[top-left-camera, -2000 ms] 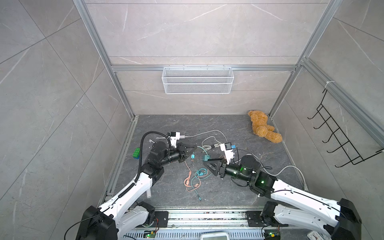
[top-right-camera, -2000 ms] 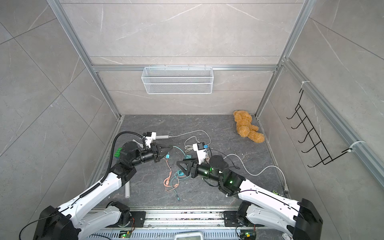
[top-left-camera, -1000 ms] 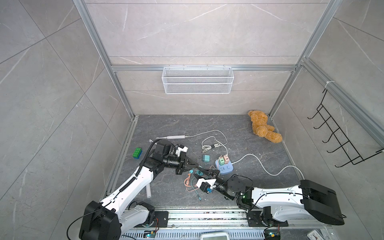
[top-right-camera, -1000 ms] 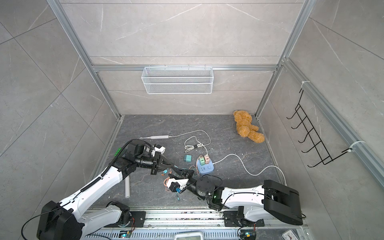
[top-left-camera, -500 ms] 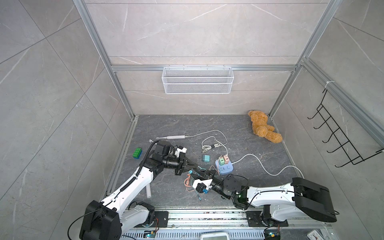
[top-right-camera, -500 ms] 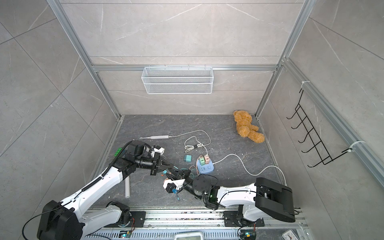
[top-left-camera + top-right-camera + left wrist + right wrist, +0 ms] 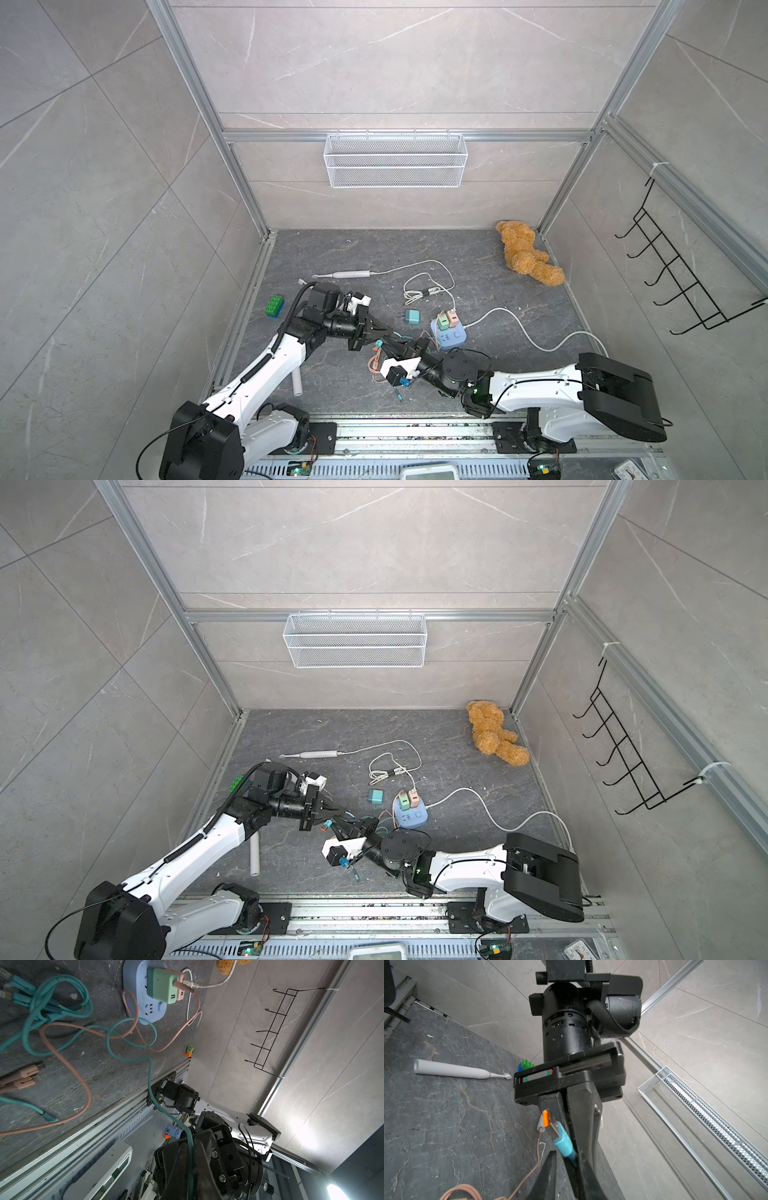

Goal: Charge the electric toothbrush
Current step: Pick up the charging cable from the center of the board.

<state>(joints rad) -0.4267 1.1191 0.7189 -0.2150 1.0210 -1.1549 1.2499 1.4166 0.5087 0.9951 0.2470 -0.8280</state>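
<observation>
My left gripper [image 7: 388,332] [image 7: 344,811] [image 7: 190,1144] is shut on a teal cable [image 7: 149,1076] just behind its USB plug [image 7: 559,1138]. My right gripper [image 7: 395,339] [image 7: 348,818] [image 7: 564,1176] meets it tip to tip. Its jaws stand narrowly open around the plug's boot, with a gap on one side. A white electric toothbrush [image 7: 452,1071] lies by the front left, partly under the left arm in both top views [image 7: 297,382] [image 7: 254,860]. A slimmer white toothbrush [image 7: 345,274] [image 7: 316,754] lies further back, with a white cable at its base.
A blue power strip [image 7: 451,338] [image 7: 411,817] [image 7: 145,1009] carries a green charger [image 7: 160,985] and a pink one. A loose teal charger [image 7: 412,318], tangled teal and pink cables [image 7: 83,1028], a green-blue brick [image 7: 274,306] and a teddy bear [image 7: 525,257] lie on the floor.
The right gripper has crept up to the left gripper's tips and its jaws have narrowed around the teal plug. The left arm has come down with the cable.
</observation>
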